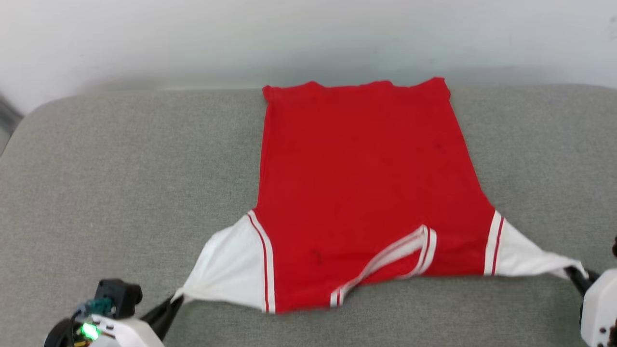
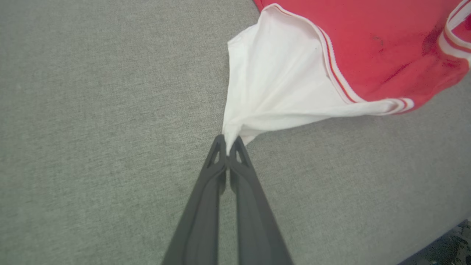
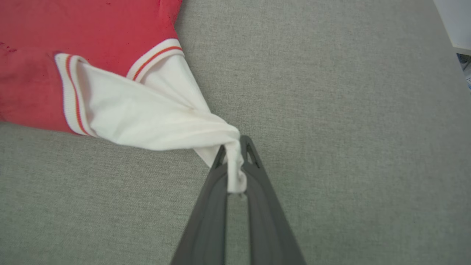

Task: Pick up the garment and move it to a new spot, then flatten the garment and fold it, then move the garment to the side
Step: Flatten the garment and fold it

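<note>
The garment [image 1: 366,183] lies spread on the grey cushion, plain red side up, hem at the far end, neck trim and white sleeves toward me. My left gripper [image 1: 177,300] is shut on the tip of the white sleeve at the lower left; the left wrist view has the garment [image 2: 287,88] pinched between the fingertips of the left gripper [image 2: 229,141]. My right gripper [image 1: 573,273] is shut on the other sleeve's tip at the lower right; in the right wrist view the garment [image 3: 154,117] is bunched inside the right gripper [image 3: 235,147]. Both sleeves are pulled taut outward.
The grey fabric cushion [image 1: 120,183] stretches wide on both sides of the shirt. A pale wall [image 1: 308,38] rises behind its far edge. The cushion's near edge, with floor beyond, shows in the left wrist view [image 2: 445,235].
</note>
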